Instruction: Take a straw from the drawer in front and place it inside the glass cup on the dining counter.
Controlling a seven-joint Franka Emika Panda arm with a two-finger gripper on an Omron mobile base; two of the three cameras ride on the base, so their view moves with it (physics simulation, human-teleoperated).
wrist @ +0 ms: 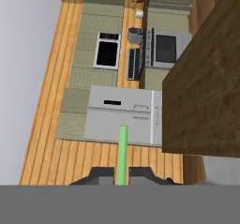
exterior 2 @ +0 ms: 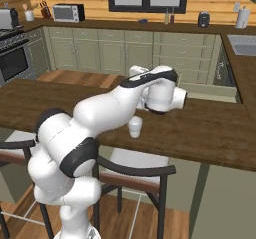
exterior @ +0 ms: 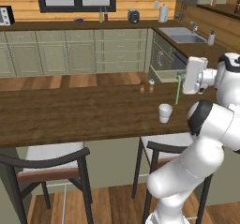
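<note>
In the left base view my gripper [exterior: 181,79] is shut on the upper end of the thin green straw [exterior: 177,92], which hangs nearly upright over the dark wood dining counter [exterior: 70,113]. The small whitish glass cup [exterior: 164,112] stands on the counter just below and left of the straw's lower end, apart from it. In the hand view the straw [wrist: 123,148] rises from between my gripper's [wrist: 122,175] dark fingers, with the counter's edge [wrist: 206,78] at right. In the right base view my arm hides the hand; the cup [exterior 2: 135,126] stands beside it. The drawer [exterior: 164,74] stands pulled out behind the counter.
Two small shakers [exterior: 146,84] stand on the counter's far edge behind the cup. Two dark chairs [exterior: 51,164] [exterior: 161,149] are tucked under the near side. A sink [exterior: 185,34] lies in the back right worktop.
</note>
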